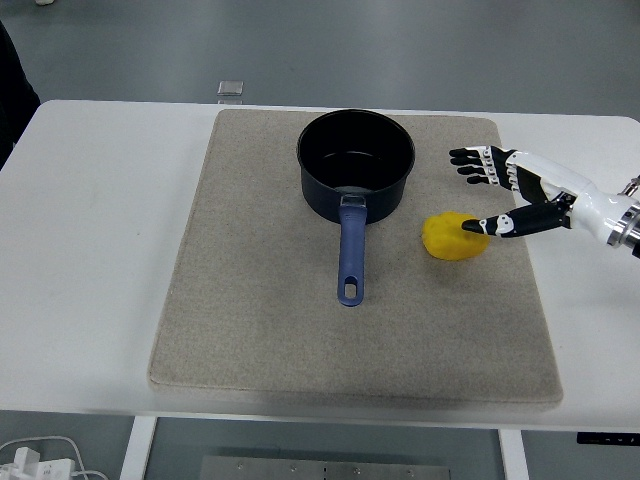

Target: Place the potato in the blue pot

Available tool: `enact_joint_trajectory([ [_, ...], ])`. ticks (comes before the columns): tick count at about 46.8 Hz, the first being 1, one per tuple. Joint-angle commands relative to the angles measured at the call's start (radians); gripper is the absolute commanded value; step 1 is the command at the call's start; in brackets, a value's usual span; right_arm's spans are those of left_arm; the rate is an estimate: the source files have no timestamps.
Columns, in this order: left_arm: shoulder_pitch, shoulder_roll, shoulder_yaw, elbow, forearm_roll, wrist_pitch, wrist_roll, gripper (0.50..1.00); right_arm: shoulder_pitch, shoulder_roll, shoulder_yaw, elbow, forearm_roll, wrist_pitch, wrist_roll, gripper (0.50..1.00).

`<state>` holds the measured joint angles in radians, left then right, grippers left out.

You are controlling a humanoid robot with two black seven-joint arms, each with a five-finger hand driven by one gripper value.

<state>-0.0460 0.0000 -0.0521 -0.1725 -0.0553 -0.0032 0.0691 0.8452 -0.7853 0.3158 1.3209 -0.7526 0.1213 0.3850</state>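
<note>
The yellow potato [455, 235] lies on the grey mat [250, 300] that covers the middle of the white counter [90, 250], toward the mat's right edge and about halfway between its far and near edges. Just to its left, nearer the mat's far edge, stands the blue pot [356, 164], upright and empty inside, its blue handle [350, 256] pointing toward the counter's near edge. Pot and potato sit near each other but apart. The right hand [515, 190] reaches in from the counter's right edge, low over the mat, with its fingers [478, 165] spread apart and holding nothing; the thumb tip overlaps the right side of the potato, while the other four stretch out beyond its far side, clear of the pot. A small square object [231, 88] sits just beyond the counter's far edge.
</note>
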Motion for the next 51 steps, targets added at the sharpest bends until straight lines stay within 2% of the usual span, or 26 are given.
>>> enact_joint_trajectory([
  [1,0.0,0.0,0.0,0.001,0.0,0.0,0.0,0.999,0.0,0.003,-0.006,0.0,-0.013,-0.003,0.011,0.921],
  [11,0.0,0.0,-0.002,0.001,0.0,-0.001,0.0,0.999,0.0,0.015,-0.011,-0.002,-0.088,-0.009,0.02,0.921],
  [18,0.0,0.0,0.0,0.002,-0.001,0.0,0.0,0.999,0.012,0.021,-0.037,-0.022,-0.171,-0.057,0.046,0.921],
  [23,0.0,0.0,0.0,0.001,0.0,0.0,0.0,0.999,0.014,0.046,-0.041,-0.037,-0.188,-0.06,0.051,0.919],
  [37,0.0,0.0,-0.002,0.004,-0.001,0.0,0.0,0.999,0.014,0.135,-0.043,-0.124,-0.209,-0.061,0.061,0.919],
  [43,0.0,0.0,-0.002,0.002,-0.001,-0.001,0.0,0.999,0.014,0.159,-0.046,-0.193,-0.212,-0.06,0.097,0.921],
  [51,0.0,0.0,-0.002,0.004,-0.001,0.0,0.0,0.999,0.012,0.184,-0.046,-0.249,-0.215,-0.057,0.114,0.921],
])
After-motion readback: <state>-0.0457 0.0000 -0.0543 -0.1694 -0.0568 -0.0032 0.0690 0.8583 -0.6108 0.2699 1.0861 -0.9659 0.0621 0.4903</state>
